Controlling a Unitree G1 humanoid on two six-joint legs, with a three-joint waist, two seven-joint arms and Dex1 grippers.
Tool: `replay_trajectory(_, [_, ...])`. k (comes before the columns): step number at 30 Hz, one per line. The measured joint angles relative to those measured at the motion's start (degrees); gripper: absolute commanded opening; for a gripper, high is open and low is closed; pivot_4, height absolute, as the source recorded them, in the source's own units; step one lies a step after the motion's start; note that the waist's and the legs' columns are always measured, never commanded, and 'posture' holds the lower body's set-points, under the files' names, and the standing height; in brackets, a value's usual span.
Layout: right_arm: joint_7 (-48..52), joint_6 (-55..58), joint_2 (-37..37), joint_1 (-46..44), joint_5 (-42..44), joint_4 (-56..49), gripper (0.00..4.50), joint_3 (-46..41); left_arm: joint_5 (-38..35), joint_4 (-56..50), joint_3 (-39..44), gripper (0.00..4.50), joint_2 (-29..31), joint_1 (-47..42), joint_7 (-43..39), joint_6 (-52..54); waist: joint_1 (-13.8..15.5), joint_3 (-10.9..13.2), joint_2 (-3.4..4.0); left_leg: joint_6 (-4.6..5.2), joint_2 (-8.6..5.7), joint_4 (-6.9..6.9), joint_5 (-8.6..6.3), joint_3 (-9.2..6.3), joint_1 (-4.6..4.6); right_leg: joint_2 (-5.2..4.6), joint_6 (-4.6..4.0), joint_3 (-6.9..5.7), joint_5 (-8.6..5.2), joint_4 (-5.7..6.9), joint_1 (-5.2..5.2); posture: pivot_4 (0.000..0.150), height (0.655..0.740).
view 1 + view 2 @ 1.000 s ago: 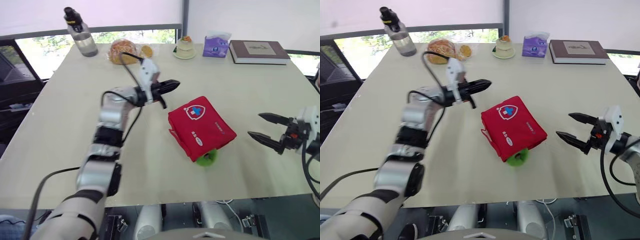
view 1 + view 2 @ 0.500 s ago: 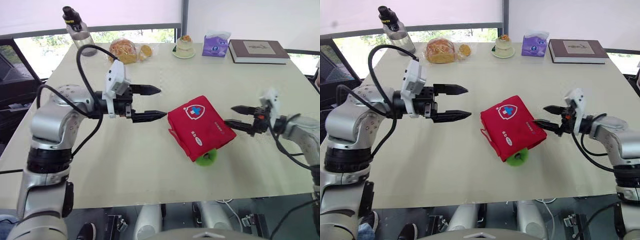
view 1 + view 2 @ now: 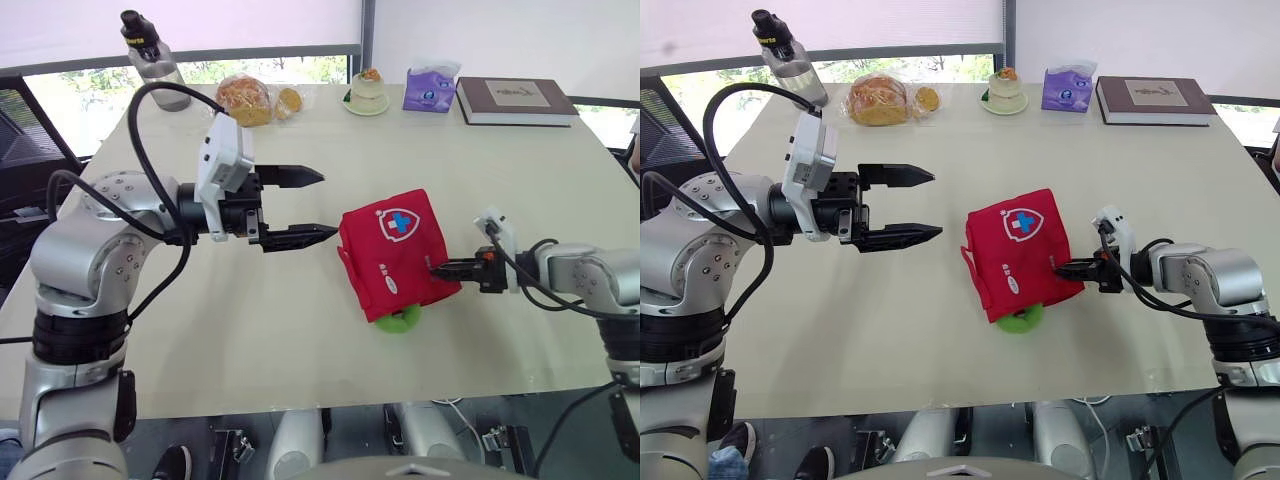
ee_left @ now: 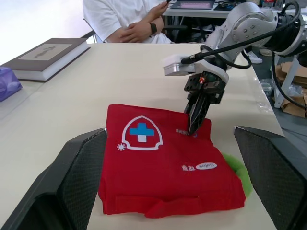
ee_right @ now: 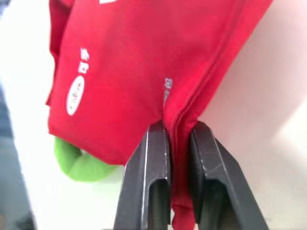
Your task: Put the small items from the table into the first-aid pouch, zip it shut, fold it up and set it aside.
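Red first-aid pouch [image 3: 1018,245] mid-table, folded, green item [image 3: 1018,320] sticking out from under near edge. Right gripper [image 3: 1062,268] pinches pouch right edge, probably to drag aside. Left gripper [image 3: 933,204] wide apart, empty, near pouch left side, ready to assist.

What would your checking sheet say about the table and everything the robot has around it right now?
Surface: pale table, no spills seen.
Job's things: red first-aid pouch lies folded; green item pokes out under its near edge.
Clutter: bottle, bagged bread, dessert, tissue pack, book along the far edge.
End effectors: left end effector open, apart from the pouch; right end effector shut on the pouch's edge.
Cables: black cable loops over the left arm.
Surroundings: person sitting past the table.
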Motion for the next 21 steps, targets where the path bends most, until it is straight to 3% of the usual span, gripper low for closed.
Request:
replay_trajectory(6, [-16.8, 4.7, 14.5, -2.6, 3.3, 3.3, 0.02, -15.2, 0.1, 2.3, 0.0, 4.50, -0.7, -1.9, 1.7, -1.2, 0.1, 0.0, 0.01, 0.00, 0.00, 0.02, 0.01, 0.00, -0.02, 0.06, 0.02, 0.01, 0.02, 0.05, -0.05, 0.150, 0.7400])
replay_trajectory(10, [-31.2, -0.3, 21.7, -6.9, 2.2, 6.9, 0.02, -25.8, 0.3, 3.9, -0.1, 4.50, -1.9, -3.2, 3.1, -2.0, 0.2, 0.0, -0.05, -0.01, -0.03, 0.02, 0.00, 0.03, -0.13, -0.07, 0.00, 0.02, 0.03, -0.02, -0.08, 0.150, 0.7400])
replay_trajectory(12, [-41.9, -9.3, 28.2, -10.1, 1.0, 9.3, 0.02, -32.5, 0.6, 4.7, -0.1, 4.50, -2.8, -4.3, 4.4, -2.2, 0.1, 0.0, -0.02, -0.01, -0.04, -0.02, 0.00, 0.04, -0.18, -0.08, 0.01, 0.07, 0.04, 0.02, -0.19, 0.150, 0.7400])
replay_trajectory(15, [-55.5, -31.9, 38.6, -14.9, -0.6, 10.5, 0.02, -40.9, 1.2, 5.3, -0.1, 4.50, -4.1, -6.2, 6.4, -2.8, 0.2, 0.1, 0.05, -0.02, -0.03, -0.16, 0.01, 0.03, -0.24, -0.06, 0.00, 0.04, 0.04, 0.04, -0.32, 0.150, 0.7400])
replay_trajectory(21, [-65.9, -53.8, 41.6, -17.8, -2.7, 16.8, 0.02, -44.8, 1.3, 5.3, -0.2, 4.50, -5.6, -6.1, 8.8, -3.2, -0.3, 0.1, 0.06, -0.03, -0.01, -0.26, 0.00, 0.03, -0.17, -0.13, -0.02, 0.19, 0.04, 0.02, -0.34, 0.150, 0.7400])
